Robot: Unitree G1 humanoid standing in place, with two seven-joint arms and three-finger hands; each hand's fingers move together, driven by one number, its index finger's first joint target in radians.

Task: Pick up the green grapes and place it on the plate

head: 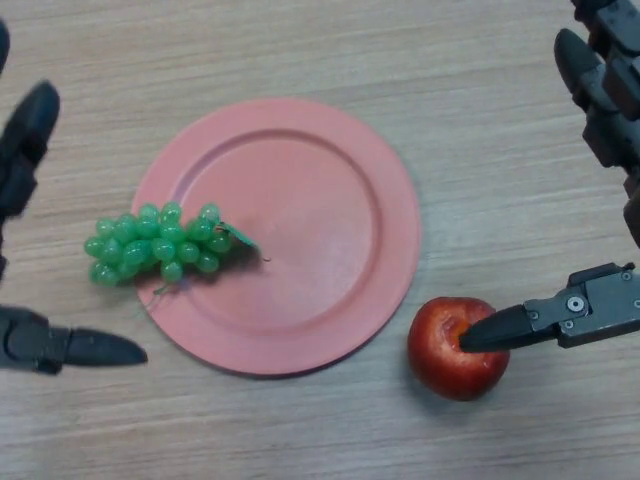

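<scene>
A bunch of green grapes [158,243] lies on the left rim of a pink plate [300,200], with its left end hanging over the edge onto the table. My left hand [40,345] is at the left edge, open and empty, its fingers spread apart to the left of the grapes and clear of them. My right hand [600,110] is at the right edge, open and empty, with its thumb tip over a red apple.
A red apple [455,350] lies on the wooden table just off the plate's lower right rim, under my right thumb. Bare wooden table surrounds the plate on all sides.
</scene>
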